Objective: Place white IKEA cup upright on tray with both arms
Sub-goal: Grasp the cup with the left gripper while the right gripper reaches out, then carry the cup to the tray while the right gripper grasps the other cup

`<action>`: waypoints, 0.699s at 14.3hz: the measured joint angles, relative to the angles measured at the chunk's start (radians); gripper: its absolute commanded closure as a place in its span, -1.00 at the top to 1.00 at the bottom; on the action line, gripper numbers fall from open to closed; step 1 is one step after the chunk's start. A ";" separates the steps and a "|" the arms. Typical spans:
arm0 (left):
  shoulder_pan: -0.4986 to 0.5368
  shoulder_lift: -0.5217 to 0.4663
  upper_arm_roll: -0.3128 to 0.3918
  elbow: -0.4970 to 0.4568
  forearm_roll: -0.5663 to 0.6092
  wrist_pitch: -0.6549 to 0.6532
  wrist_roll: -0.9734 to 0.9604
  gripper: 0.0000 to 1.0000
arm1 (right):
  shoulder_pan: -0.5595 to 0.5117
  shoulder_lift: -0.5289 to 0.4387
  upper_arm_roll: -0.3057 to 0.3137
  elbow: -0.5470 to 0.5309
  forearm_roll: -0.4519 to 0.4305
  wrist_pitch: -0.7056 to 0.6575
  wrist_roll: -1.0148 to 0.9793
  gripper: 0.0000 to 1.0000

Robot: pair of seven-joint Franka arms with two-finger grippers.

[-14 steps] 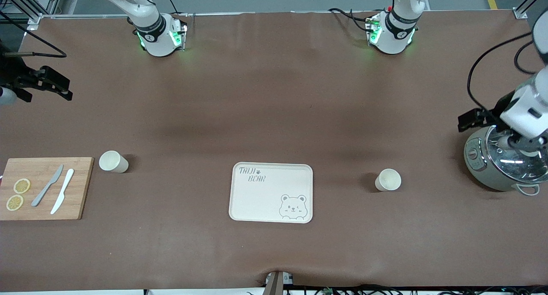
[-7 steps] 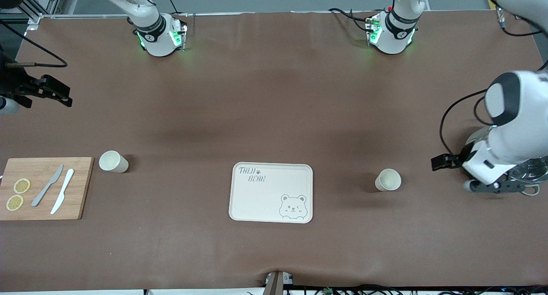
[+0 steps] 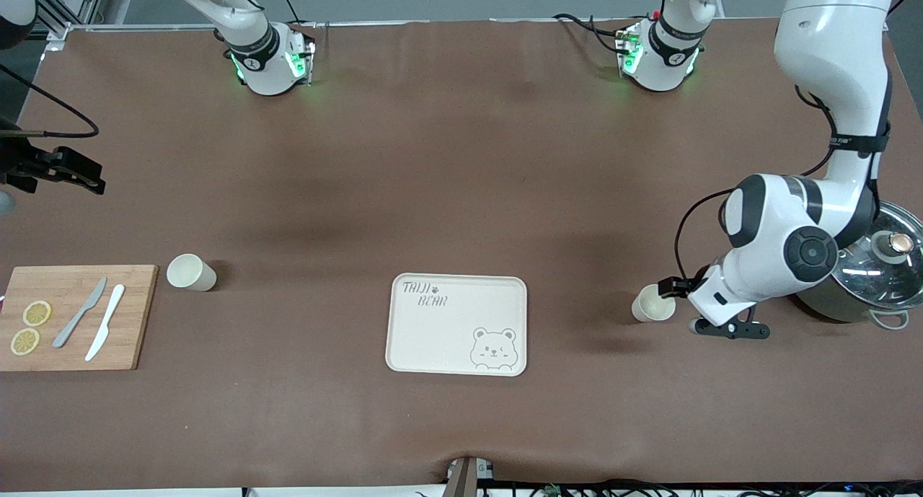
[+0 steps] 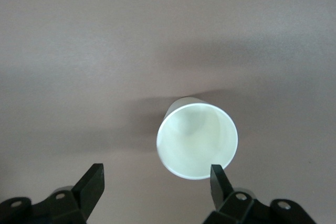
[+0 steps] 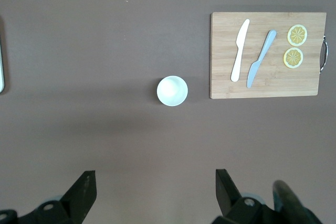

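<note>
The cream tray (image 3: 433, 338) with the bear drawing lies mid-table and holds nothing. One white cup (image 3: 654, 303) stands open end up toward the left arm's end of the table. It also shows in the left wrist view (image 4: 197, 139). My left gripper (image 3: 725, 329) hangs low just beside this cup, open (image 4: 156, 178), with its fingertips still above the rim. A second white cup (image 3: 191, 273) stands by the cutting board and shows in the right wrist view (image 5: 172, 91). My right gripper (image 3: 43, 169) is open (image 5: 156, 192) and empty, high above the table's right arm's end.
A wooden cutting board (image 3: 76, 338) with two knives and two lemon slices lies at the right arm's end. A grey pot with a glass lid (image 3: 883, 270) stands at the left arm's end, close to the left arm's elbow.
My left arm has swung from over the pot down to the cup beside the tray. My right gripper has drifted slightly toward the table's edge.
</note>
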State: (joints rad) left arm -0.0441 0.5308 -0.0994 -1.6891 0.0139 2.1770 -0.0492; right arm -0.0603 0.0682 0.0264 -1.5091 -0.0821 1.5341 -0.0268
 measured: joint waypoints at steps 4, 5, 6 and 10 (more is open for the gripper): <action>0.009 0.006 0.001 -0.100 0.000 0.143 0.000 -0.09 | -0.002 0.025 0.002 0.000 0.000 0.000 -0.001 1.00; 0.011 0.009 0.001 -0.107 0.000 0.158 0.000 -0.38 | -0.001 0.044 0.004 -0.001 0.000 0.004 -0.001 1.00; 0.011 0.014 0.001 -0.108 0.000 0.170 0.000 -0.63 | -0.001 0.069 0.004 -0.004 0.000 0.020 -0.001 1.00; 0.007 0.021 -0.001 -0.106 -0.001 0.193 0.000 -1.00 | -0.003 0.164 0.004 -0.060 0.000 0.165 -0.002 1.00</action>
State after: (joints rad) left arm -0.0374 0.5523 -0.1001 -1.7953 0.0129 2.3699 -0.0492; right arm -0.0636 0.2326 0.0301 -1.5695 -0.0821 1.6987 -0.0285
